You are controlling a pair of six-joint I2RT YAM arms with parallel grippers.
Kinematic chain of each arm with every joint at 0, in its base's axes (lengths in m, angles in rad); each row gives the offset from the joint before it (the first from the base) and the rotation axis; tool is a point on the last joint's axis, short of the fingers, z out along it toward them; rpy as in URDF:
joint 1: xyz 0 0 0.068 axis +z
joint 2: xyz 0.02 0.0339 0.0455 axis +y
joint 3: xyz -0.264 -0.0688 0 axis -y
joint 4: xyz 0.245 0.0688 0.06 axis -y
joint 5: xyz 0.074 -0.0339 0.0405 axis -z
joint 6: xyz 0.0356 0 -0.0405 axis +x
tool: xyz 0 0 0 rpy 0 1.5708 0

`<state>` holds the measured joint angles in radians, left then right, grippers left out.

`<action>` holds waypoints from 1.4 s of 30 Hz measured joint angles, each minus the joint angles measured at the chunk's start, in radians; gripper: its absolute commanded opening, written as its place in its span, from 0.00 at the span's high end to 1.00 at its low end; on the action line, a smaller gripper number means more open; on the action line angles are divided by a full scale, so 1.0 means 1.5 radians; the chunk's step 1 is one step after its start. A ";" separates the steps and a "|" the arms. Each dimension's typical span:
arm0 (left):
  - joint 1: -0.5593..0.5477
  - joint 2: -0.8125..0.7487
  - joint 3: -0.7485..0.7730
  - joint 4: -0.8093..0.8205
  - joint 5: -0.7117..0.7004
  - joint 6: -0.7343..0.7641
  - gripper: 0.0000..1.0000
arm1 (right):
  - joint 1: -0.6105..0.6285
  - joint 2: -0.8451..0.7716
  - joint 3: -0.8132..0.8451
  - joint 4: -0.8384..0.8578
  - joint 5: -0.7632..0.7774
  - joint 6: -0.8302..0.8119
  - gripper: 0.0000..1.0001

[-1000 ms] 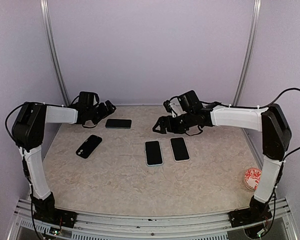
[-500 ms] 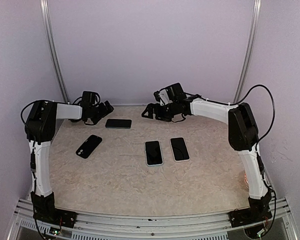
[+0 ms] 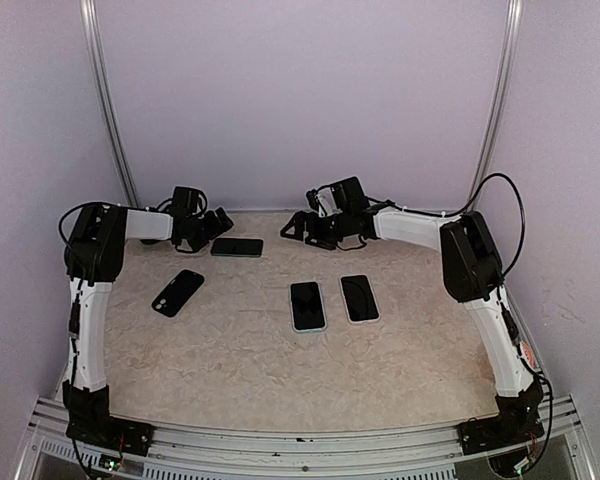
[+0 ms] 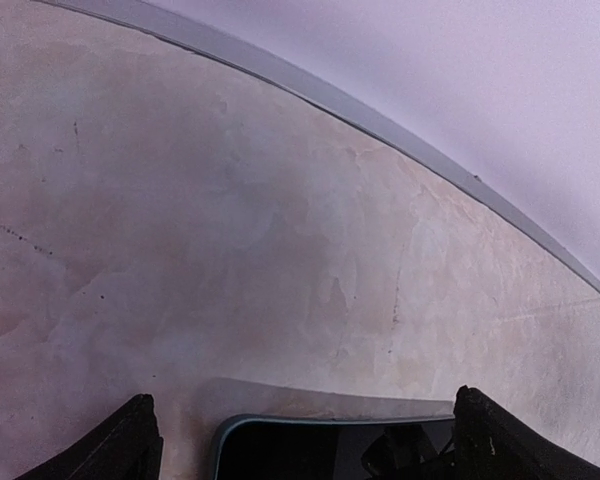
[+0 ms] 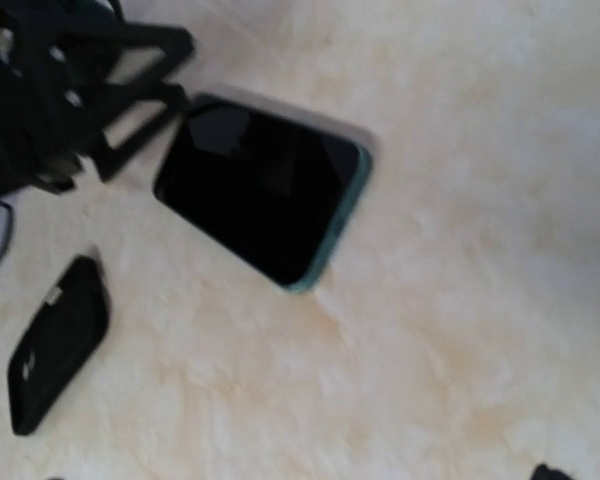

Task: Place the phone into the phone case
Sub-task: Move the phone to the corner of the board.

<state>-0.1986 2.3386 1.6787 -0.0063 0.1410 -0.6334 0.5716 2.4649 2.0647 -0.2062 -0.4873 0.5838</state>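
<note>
A dark phone with a teal rim lies flat near the back left. In the left wrist view its end lies between my two fingers. My left gripper is open and empty, low over the table at the phone's left end. A black phone case lies in front of it and to the left. My right gripper is open and empty, hanging to the right of that phone. The right wrist view shows the phone, the case and my left gripper.
Two more phones lie side by side mid-table: both dark with pale rims. A red and white round thing shows behind the right arm at the table's right edge. The back wall is close behind both grippers.
My right gripper has moved a little to the left. My left gripper has edged slightly toward the teal-rimmed phone.
</note>
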 measured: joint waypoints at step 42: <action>-0.097 -0.075 -0.161 0.109 0.054 0.011 0.01 | -0.001 0.064 -0.009 0.068 -0.027 0.077 0.01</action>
<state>-0.3447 2.2269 1.4376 0.1577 0.2214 -0.6174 0.5709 2.5610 2.0510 -0.1043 -0.5282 0.6987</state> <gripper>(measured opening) 0.989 0.995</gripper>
